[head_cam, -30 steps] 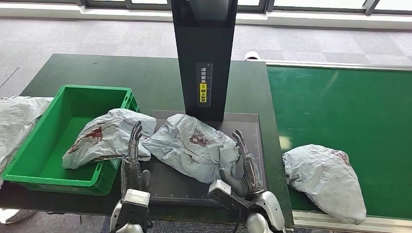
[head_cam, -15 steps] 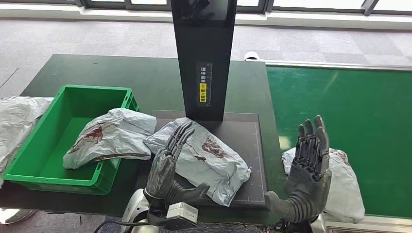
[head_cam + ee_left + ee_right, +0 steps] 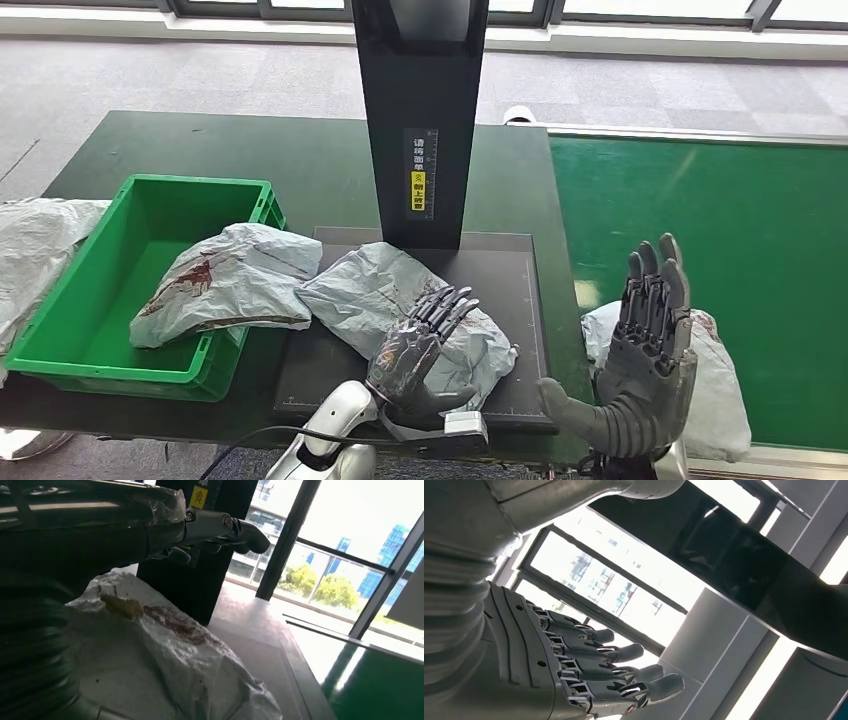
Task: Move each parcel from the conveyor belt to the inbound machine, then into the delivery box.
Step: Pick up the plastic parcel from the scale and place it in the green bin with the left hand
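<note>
One parcel [image 3: 225, 280] is lying in the box [image 3: 70, 340], another parcel [image 3: 370, 290] is sitting on the machine [image 3: 525, 300] under the left hand [image 3: 415, 345], and a third parcel [image 3: 715, 385] is waiting on the belt [image 3: 720, 220] behind the right hand [image 3: 645, 345], both hands spread and holding nothing.

Crinkled grey plastic parcel [image 3: 400, 300], glossy green plastic box [image 3: 110, 290], matt black pad [image 3: 520, 300], glossy black column [image 3: 420, 90], glossy green belt [image 3: 700, 220], dark matt bench [image 3: 250, 150]

On the tall black upright column of the inbound machine [image 3: 420, 110] in front of me I see a vertical line of small white Chinese characters, too fine for me to read; just below them sits a narrow yellow label [image 3: 419, 192] with dark characters, likewise illegible. From my left wrist, a corner of a yellow label with a dark mark [image 3: 198, 497] shows on that same column; I cannot read it either.
</note>
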Tool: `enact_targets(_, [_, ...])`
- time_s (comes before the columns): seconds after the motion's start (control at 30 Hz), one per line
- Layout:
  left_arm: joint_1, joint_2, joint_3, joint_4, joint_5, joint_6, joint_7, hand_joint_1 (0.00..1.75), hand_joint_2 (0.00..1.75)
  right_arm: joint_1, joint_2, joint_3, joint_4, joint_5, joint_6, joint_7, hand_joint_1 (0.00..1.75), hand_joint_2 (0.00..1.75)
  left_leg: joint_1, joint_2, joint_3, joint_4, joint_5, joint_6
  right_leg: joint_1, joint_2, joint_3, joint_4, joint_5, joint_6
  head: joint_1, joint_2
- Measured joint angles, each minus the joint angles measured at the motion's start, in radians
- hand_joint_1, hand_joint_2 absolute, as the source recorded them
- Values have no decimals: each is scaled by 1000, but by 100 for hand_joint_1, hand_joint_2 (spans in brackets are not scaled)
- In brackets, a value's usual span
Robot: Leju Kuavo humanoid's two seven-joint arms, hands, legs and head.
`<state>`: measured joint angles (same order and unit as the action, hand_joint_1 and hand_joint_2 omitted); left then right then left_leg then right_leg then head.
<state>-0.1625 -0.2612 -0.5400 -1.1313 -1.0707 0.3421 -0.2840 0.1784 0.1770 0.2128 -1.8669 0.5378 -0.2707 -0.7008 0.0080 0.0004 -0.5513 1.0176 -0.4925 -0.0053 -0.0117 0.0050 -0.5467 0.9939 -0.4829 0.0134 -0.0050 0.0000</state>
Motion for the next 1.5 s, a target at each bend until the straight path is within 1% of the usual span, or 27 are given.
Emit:
enact_targets(0.1, [-52, -12, -18, 143, -81, -9, 61, 0, 175, -5, 0, -2, 5, 16, -12, 0, 0, 175, 0, 0, 0, 0, 0, 0, 0, 0, 0, 0, 0, 0, 0, 0])
enact_targets(0.2, [-110, -27, -44, 285, -99, -11, 116, 0, 175, -10, 0, -3, 18, 14, -38, 0, 0, 175, 0, 0, 0, 0, 0, 0, 0, 0, 1, 0, 0, 0, 0, 0])
enact_targets(0.37, [-186, -52, -74, 414, -93, -9, 140, 0, 175, -21, 0, -3, 39, 9, -53, 0, 0, 175, 0, -1, 2, 0, 0, 1, 0, -1, 3, 0, 0, 0, 0, 0])
enact_targets(0.43, [-206, -60, -79, 446, -95, -14, 160, 32, 175, -23, 0, -3, 45, 9, -56, 0, 0, 175, 0, -1, 2, 0, 0, 1, 0, -1, 5, 0, 0, 0, 0, 0])
enact_targets(0.5, [-230, -70, -84, 484, -104, -22, 197, 65, 175, -30, 0, -3, 57, 8, -70, 0, 0, 175, 0, -1, 1, 0, 0, 1, 0, -1, 7, 0, 0, 0, 0, 0])
enact_targets(0.57, [-250, -81, -86, 524, -117, -20, 220, 65, 175, -41, -1, -1, 73, 8, -90, 0, 0, 175, 0, -1, 0, 0, 0, 1, 0, -1, 9, -1, 0, 1, 0, 0])
enact_targets(0.7, [-266, -92, -86, 575, -127, -12, 226, 175, 175, -51, -2, 4, 96, 8, -107, 0, 0, 175, 0, -1, 0, 0, 0, 1, 0, -1, 11, -1, -1, 1, 0, 0])
enact_targets(0.87, [-270, -95, -86, 591, -136, 15, 225, 175, 175, -55, -3, 6, 109, 9, -126, 0, 0, 175, 0, -1, 4, 0, 1, 1, 0, -1, 11, 0, 1, 1, 0, 0])
enact_targets(1.03, [-270, -95, -78, 590, -181, -3, 228, 175, 175, -66, -4, 16, 126, -1, -134, 0, 0, 175, 0, -1, 7, 0, 2, 1, 0, -1, 10, 0, 1, 0, 0, 0])
enact_targets(1.23, [-269, -95, -71, 590, -193, -4, 228, 175, 175, -76, -5, 21, 145, -7, -135, 1, 0, 175, 0, -2, 6, -1, 2, 1, 0, -1, 9, 0, 1, 0, 0, 0])
enact_targets(1.33, [-266, -95, -64, 587, -233, -2, 234, 175, 175, -81, -8, 22, 155, -27, -137, 1, 0, 175, 0, -2, 6, -1, 2, 1, 0, -1, 9, 0, 1, 0, 0, 0])
enact_targets(1.43, [-256, -94, -52, 566, -295, 34, 248, 175, 175, -87, -14, 26, 164, -47, -151, 1, 0, 175, 0, -2, 6, -1, 2, 1, 0, -1, 9, 0, 1, 0, 0, 0])
enact_targets(1.5, [-239, -89, -38, 527, -340, 58, 253, 175, 175, -88, -19, 30, 168, -53, -164, 1, 0, 175, 0, -1, 5, 0, 2, 1, 0, -1, 8, 0, 1, 0, 0, 0])
